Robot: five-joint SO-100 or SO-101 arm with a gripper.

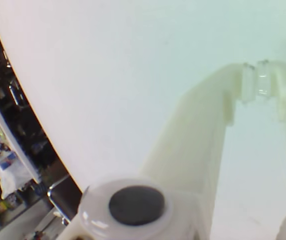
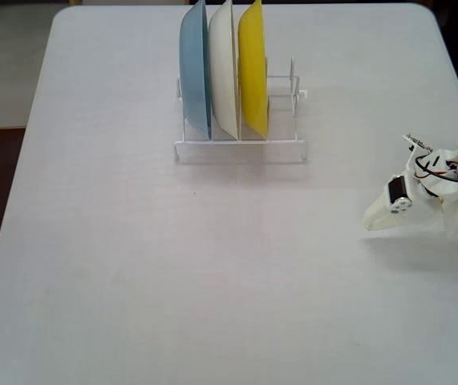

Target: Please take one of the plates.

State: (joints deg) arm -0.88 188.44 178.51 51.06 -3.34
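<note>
While the arm (image 2: 433,192) sits folded at the right edge of the table (image 2: 132,265) in the fixed view, its work appears to be already over. The wire rack (image 2: 241,148) near the far edge holds three upright plates side by side: a blue plate (image 2: 194,72), a white plate (image 2: 224,72) and a yellow plate (image 2: 252,68), the yellow one nearest the rack's empty slots. No orange plate shows in either view; unless the yellow one is meant, the task's plate cannot be located. All three plates stand seated in the rack, well apart from the arm. In the wrist view the gripper (image 1: 255,82) hangs over bare tabletop with its fingertips drawn together, nothing between them. Remaining, in my judgement: nothing. No brand, label or legible writing is visible on plates, rack or arm.
</note>
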